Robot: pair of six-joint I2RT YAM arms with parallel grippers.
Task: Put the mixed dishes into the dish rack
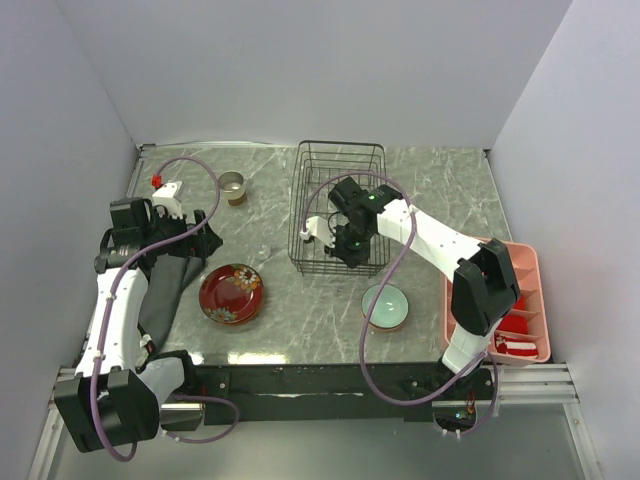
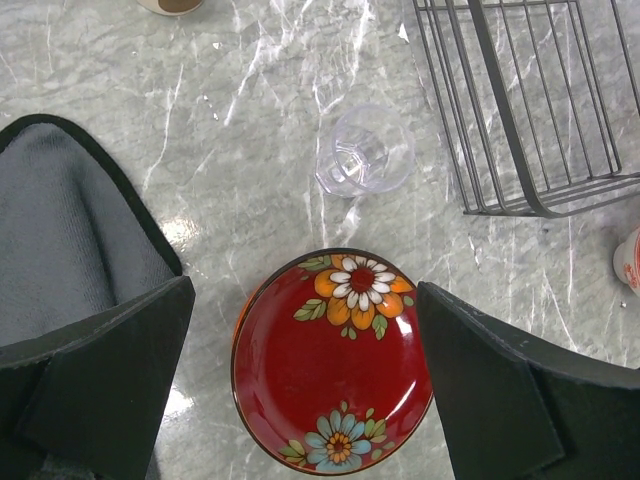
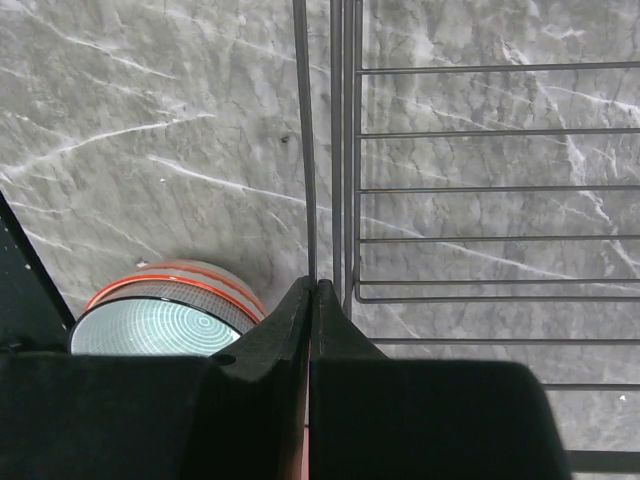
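Note:
The black wire dish rack stands at the middle back of the table. My right gripper is at its near edge, and in the right wrist view it is shut with a rack wire running into the pinch. A teal dish with an orange-red rim sits in front of the rack. The glossy red floral bowl lies below my open left gripper, between its fingers and apart from them. A small tan cup stands at the back left.
A clear glass stands on the marble between the floral bowl and the rack. A black cloth lies at the left. A pink compartment tray sits at the right edge. Walls enclose the table on three sides.

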